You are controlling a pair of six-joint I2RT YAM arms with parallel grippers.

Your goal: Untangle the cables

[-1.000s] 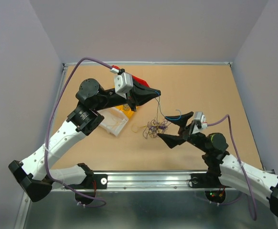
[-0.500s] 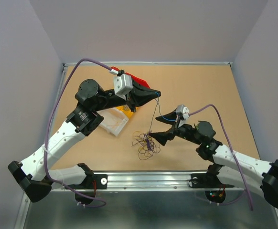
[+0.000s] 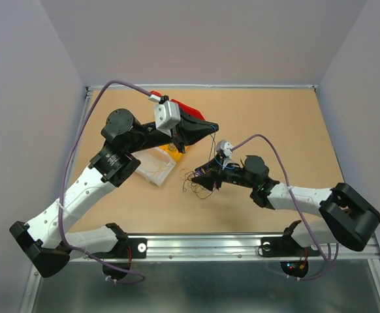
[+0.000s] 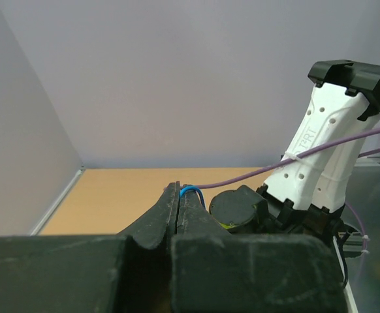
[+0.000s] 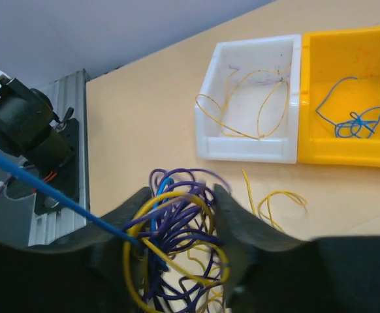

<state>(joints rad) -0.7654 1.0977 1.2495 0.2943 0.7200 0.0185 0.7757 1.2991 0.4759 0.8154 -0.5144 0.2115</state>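
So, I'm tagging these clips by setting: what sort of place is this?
Likely a robotics lab test cell: a bare tan tabletop boxed in by plain grey walls, two arms bolted to a metal rail, and small white and yellow plastic sorting bins for thin wires.
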